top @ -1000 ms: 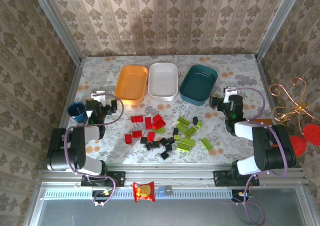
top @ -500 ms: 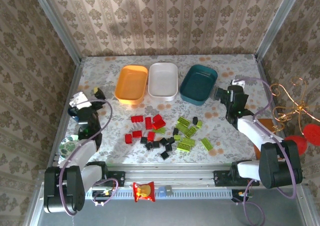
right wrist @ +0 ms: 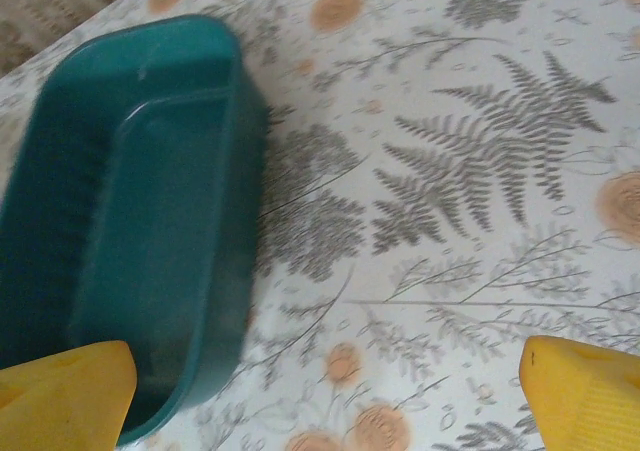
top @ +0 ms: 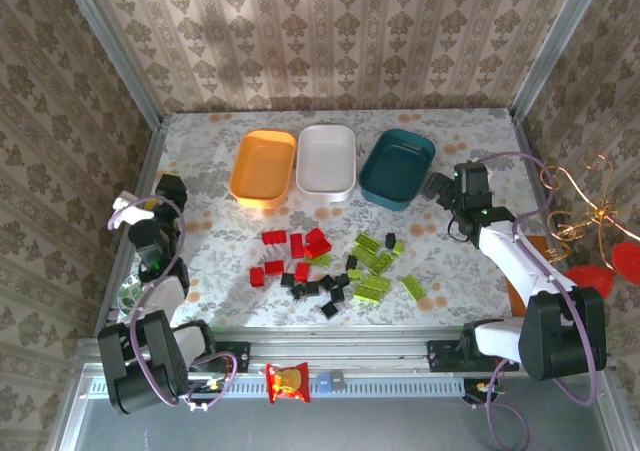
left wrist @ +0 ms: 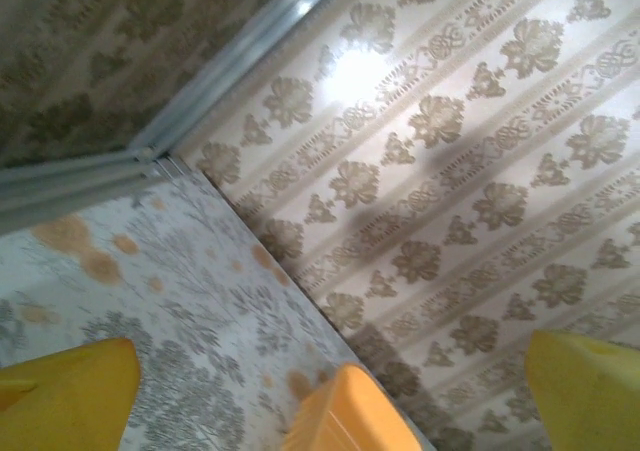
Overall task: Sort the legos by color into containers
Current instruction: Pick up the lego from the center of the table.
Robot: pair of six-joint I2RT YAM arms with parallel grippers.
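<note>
Legos (top: 316,239), small plastic bricks, lie before three rounded trays (top: 327,161); left end effector (left wrist: 325,396) and right end effector (right wrist: 325,396) spread

Floral table (top: 205,171) carries three trays (top: 327,161) and scattered legos (top: 274,237).

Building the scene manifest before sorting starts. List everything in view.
orange tray: 1, orange, left end of the tray row
white tray: 1, white, middle of the row
teal tray: 1, dark teal, right end
red legos: about seven, red, loose, nearer than the trays, left side
lime legos: several, lime green, right side
black legos: several, black, mostly nearest
snack packet: 1, red and yellow, near edge, centre
wire ornament: 1, gold, far right
left pincer: open, empty, far left
right pincer: open, empty, beside the teal tray
</note>
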